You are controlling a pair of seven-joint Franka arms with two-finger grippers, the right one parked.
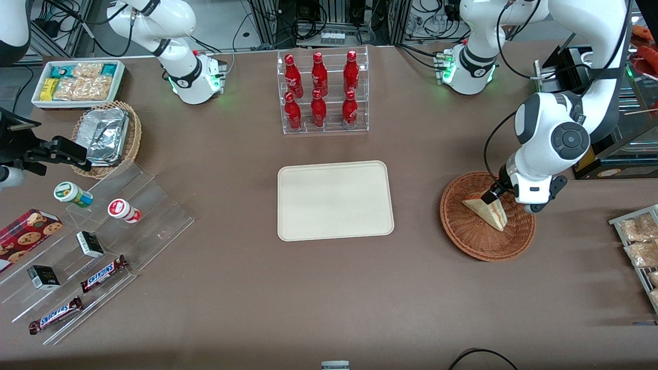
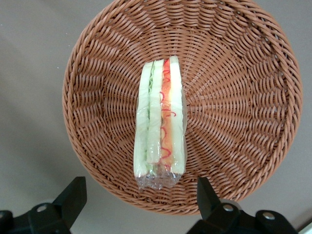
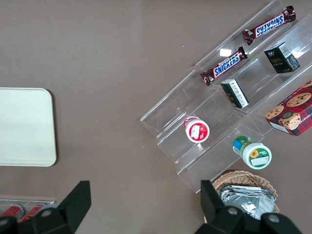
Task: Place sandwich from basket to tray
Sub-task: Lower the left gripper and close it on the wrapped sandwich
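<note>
**Claw poised over the sandwich, fingers spread across its thickness**

The claw [image 2: 139,200] hangs above the basket [image 1: 465,226], spread wide and holding nothing. The sandwich [image 2: 160,122] stands on edge in the middle of the basket, directly below. Its long axis runs crosswise to the line between the two fingertips [image 2: 73,192], so they flank its bread faces. The tray [image 1: 335,200] lies empty at mid-surface, well apart toward the parked arm's end. From the front the wrist hides most of the claw, so its height above the sandwich is hard to judge.
</note>
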